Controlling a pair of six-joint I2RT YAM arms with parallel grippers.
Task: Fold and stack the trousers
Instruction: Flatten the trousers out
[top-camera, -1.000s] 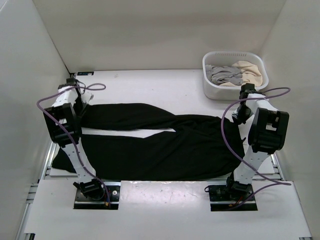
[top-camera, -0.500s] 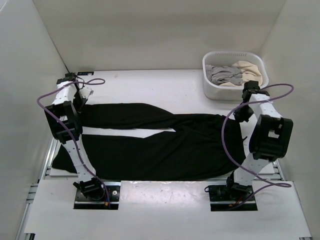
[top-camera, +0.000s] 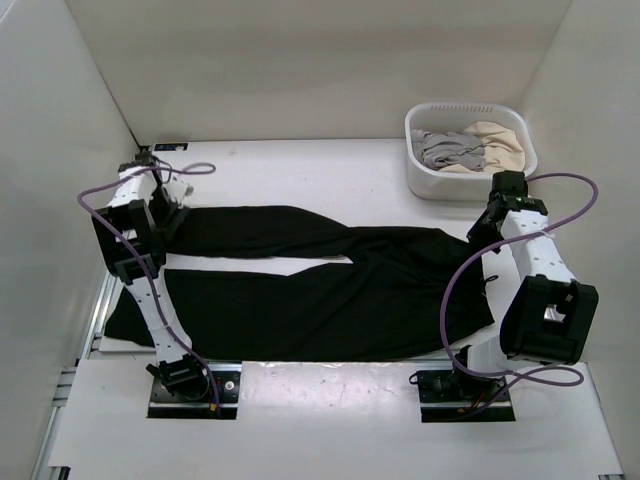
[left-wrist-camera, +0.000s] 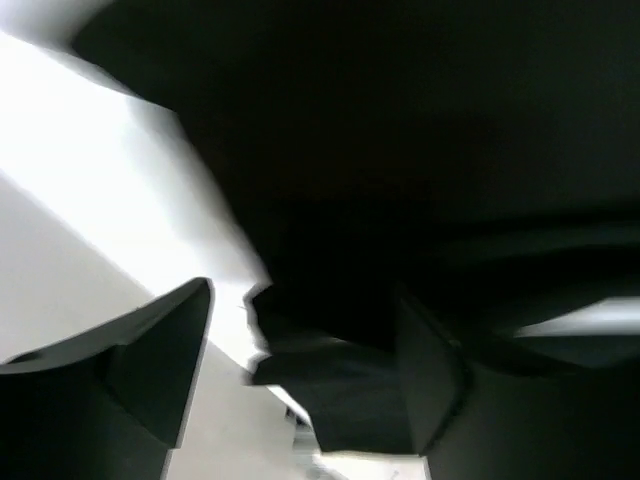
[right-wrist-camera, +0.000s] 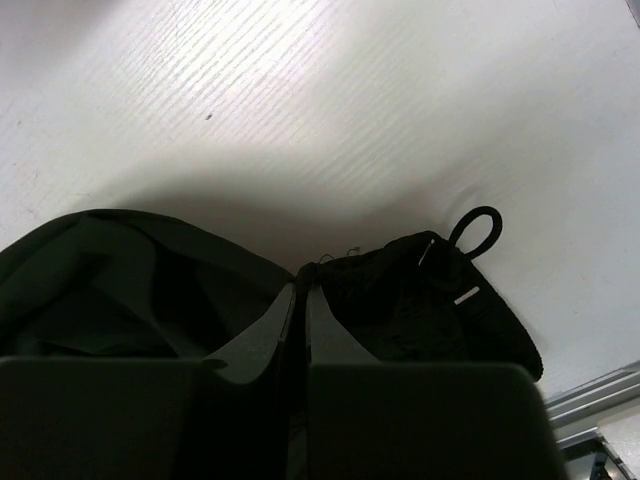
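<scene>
One pair of plain black soft trousers (top-camera: 330, 290) lies spread on the white table (top-camera: 300, 170), legs leftward. The right gripper (right-wrist-camera: 300, 292) pinches its waist edge tight; the left gripper (left-wrist-camera: 303, 300) gapes wide, cloth between its fingers. It does not grip. One white plastic basket (top-camera: 420, 185) holds two garments — grey garment (top-camera: 445, 150), beige garment (top-camera: 500, 145).

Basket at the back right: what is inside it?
The basket holds a crumpled grey garment and a beige garment, side by side. Anything beneath them is covered and cannot be seen.
</scene>
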